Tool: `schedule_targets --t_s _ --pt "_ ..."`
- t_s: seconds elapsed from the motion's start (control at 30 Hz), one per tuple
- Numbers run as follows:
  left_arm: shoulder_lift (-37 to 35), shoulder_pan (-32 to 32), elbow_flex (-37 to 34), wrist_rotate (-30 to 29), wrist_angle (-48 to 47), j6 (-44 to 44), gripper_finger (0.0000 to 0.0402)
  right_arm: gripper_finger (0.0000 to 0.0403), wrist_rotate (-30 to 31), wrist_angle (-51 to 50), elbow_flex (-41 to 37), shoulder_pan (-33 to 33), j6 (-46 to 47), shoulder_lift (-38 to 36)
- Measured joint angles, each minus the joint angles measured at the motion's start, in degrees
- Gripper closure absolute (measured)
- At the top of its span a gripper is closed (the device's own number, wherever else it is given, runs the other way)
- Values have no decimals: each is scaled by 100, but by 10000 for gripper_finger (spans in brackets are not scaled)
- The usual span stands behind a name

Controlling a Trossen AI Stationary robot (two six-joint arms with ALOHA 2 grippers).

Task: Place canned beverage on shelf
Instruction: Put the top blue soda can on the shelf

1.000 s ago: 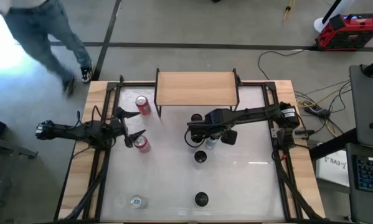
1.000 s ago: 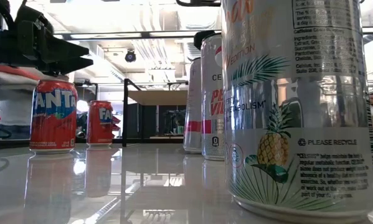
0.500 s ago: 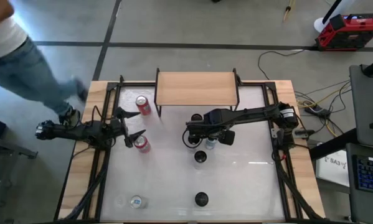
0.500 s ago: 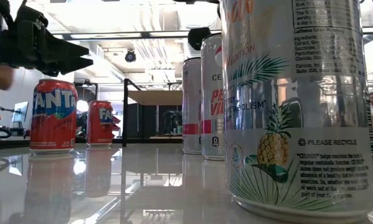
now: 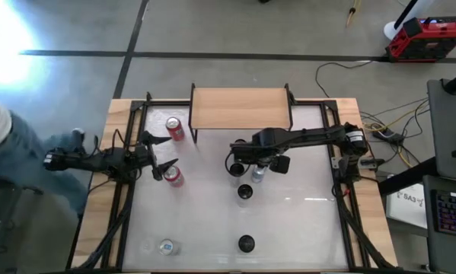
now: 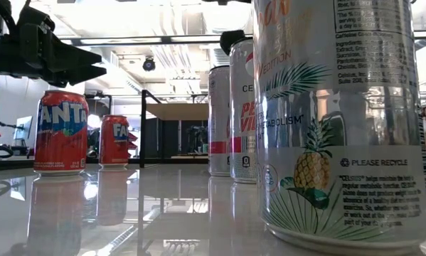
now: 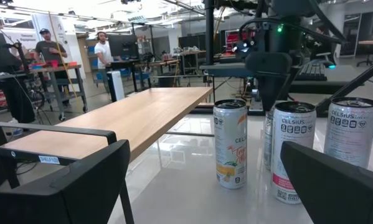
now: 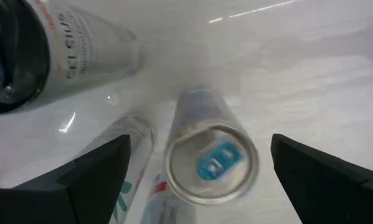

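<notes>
The shelf, a tan wooden top on black legs, stands at the table's far edge with nothing on it. Several slim cans stand upright mid-table. My right gripper points straight down, open, over a silver can with a blue tab; its fingers stand on either side above the can's top and touch nothing. In the high view that can shows just beside my right gripper. My left gripper waits level and open at the table's left, between two red cans.
Two red Fanta cans stand at the left. A dark-topped can stands close to the near side of the blue-tabbed one. Other cans stand by the near edge. A person is beside the table's left edge.
A person outside the table's far left corner has walked along its left side toward the near end. Both grippers stay open with the same gap, and the cans stand where they were.
</notes>
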Motion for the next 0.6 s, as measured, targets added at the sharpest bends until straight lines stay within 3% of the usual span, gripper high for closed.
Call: schedule_targets --t_s 0.23,0.6 --pt "0 0 0 0 0 0 2 35 -367 166 -384 -199 -201 -87" --pt "4 0 0 -1 4 0 2 35 -636 1461 -1719 -275 -205 -957"
